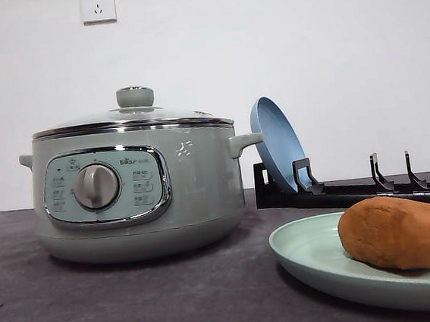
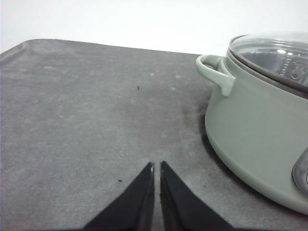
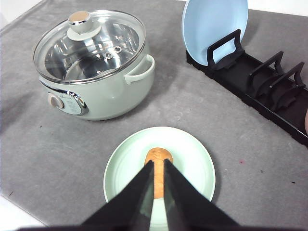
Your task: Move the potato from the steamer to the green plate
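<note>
Already the potato (image 1: 398,232) lies on the green plate (image 1: 308,255), beside the steamer (image 1: 134,188), whose glass lid (image 3: 89,45) is on and whose bowl looks bare through it, so the transfer reads as done. The right hand (image 3: 158,166) hangs above the potato with its fingers drawn nearly together and nothing between them; the left hand (image 2: 157,168) is likewise clenched on nothing, low over the grey surface (image 2: 77,120) near the steamer's side handle (image 2: 215,72).

The chief risk is a careless move by the right hand: dropping or swinging, it could nudge the oval potato and roll it toward the rim.

Count: one potato, one steamer, one green plate, one blue plate (image 1: 276,151) standing in one black rack (image 3: 260,86), two hands.
</note>
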Robot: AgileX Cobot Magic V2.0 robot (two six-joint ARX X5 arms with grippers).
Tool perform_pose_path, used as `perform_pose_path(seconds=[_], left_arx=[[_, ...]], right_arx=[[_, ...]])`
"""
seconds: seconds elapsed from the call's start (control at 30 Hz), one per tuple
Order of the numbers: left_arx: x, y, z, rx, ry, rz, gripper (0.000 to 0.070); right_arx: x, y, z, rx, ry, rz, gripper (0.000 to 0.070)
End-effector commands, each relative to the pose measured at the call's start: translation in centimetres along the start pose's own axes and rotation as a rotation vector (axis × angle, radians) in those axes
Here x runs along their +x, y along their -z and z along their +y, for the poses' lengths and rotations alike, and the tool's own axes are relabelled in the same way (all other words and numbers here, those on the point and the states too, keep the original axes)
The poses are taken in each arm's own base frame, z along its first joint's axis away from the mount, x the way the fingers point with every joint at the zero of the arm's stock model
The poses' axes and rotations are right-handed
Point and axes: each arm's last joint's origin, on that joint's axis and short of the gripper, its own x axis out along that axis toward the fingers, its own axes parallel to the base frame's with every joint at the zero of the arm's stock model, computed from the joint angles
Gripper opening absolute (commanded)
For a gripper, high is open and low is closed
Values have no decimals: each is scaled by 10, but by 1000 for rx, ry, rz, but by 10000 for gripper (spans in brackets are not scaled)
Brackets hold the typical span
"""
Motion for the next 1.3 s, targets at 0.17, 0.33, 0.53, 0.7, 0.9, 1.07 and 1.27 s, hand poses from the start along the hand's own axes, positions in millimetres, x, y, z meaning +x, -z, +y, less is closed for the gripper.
perform_pose_path(seconds=[0.17,0.33,0.53,0.7,0.9,1.07,1.27], left_arx=[[2,7,1,8,-5,26,17],[2,7,1,8,-5,26,17],[2,7,1,8,-5,26,17],[2,7,1,8,-5,25,17],[2,7,1,8,-5,25,17],[2,7,1,8,-5,26,17],[2,7,1,8,-5,25,17]], right_arx=[[-3,-3,-1,17,19,-26,24],[-6,-3,-6,76,114,-62,24],[-4,-10,-13,125,253,-203,24],[21,-1,-27,127,289,-380,21],[70,51,-50,114,295,-493,21],[100,97,-65,116,331,-509,21],[124,137,-76,79,374,-481,21]])
